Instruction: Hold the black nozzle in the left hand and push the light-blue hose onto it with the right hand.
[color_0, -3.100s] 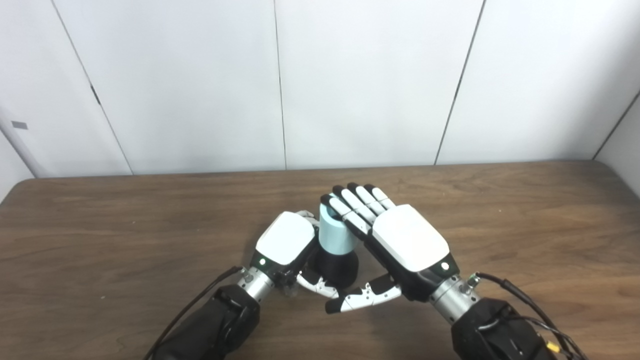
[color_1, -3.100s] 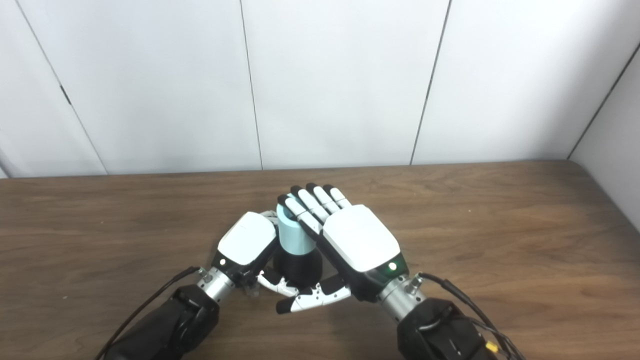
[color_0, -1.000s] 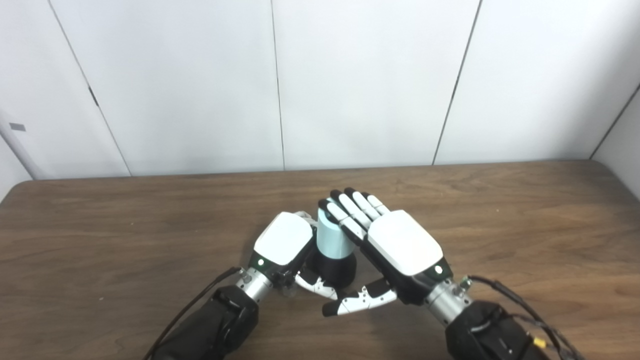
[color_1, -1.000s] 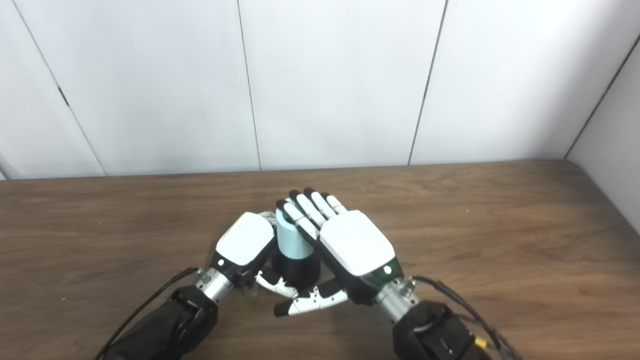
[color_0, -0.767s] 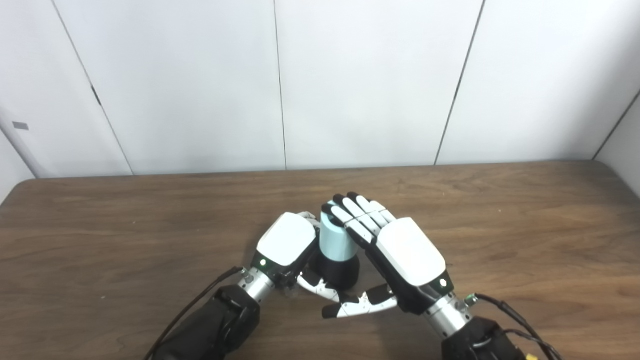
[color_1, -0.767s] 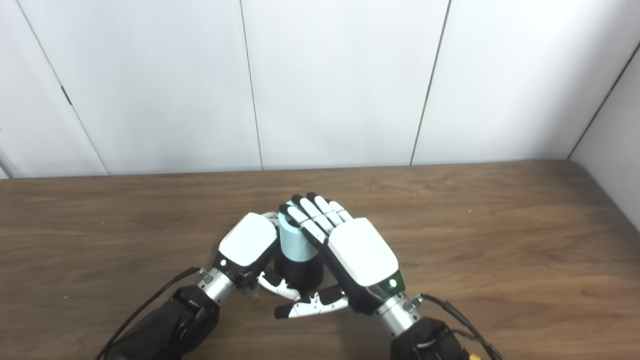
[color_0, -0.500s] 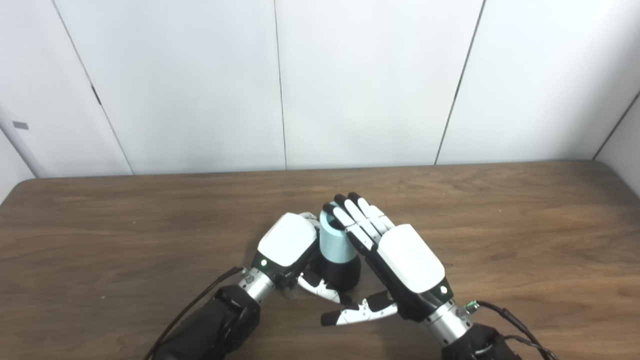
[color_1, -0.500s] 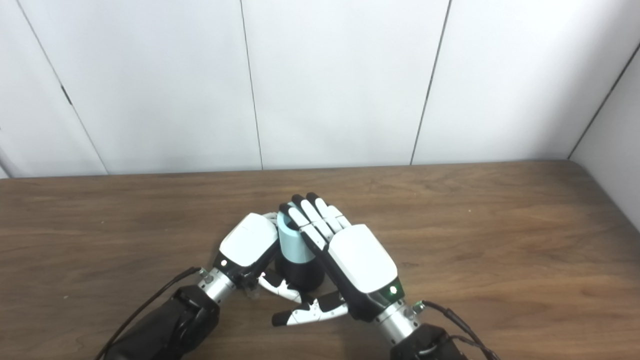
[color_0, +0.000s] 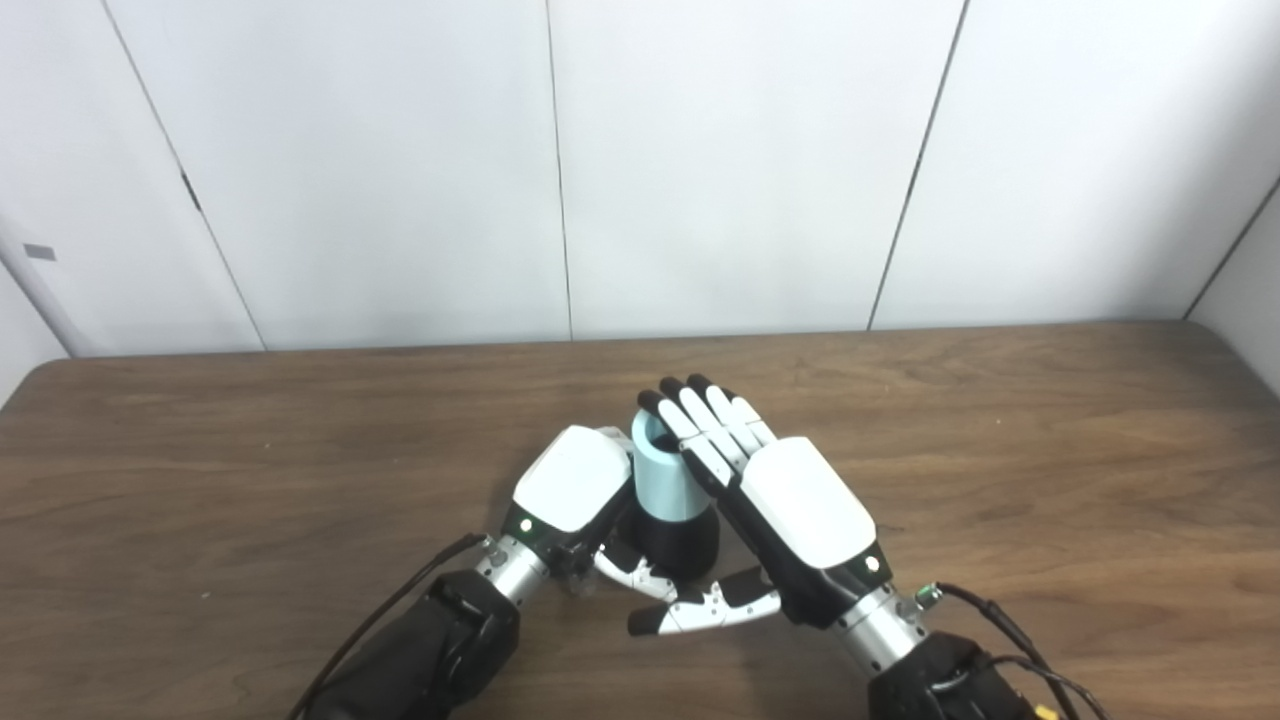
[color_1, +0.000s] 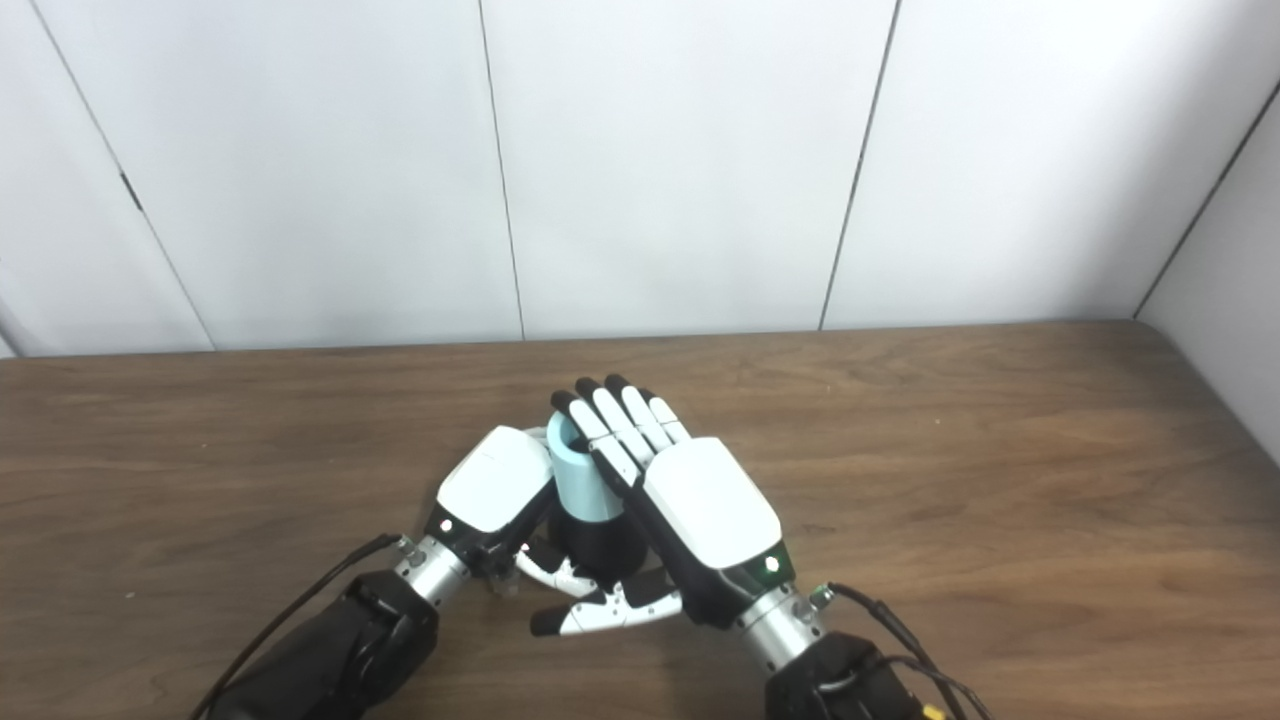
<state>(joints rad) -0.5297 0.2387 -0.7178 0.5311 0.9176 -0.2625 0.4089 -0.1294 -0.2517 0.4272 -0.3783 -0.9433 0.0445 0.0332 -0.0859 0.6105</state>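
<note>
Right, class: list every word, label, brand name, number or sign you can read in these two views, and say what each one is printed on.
None can be read.
The light-blue hose, black nozzle, left hand, right hand and table show no lettering.
A small grey tag on the wall panel is too small to tell.

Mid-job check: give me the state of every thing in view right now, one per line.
light-blue hose: upright, seated on top of the nozzle, open end up.
black nozzle: standing on the table, held from its left side.
left hand: shut on the black nozzle.
right hand: fingers straight, flat against the hose's right side, not wrapped round it.
table: bears the nozzle and both hands.
</note>
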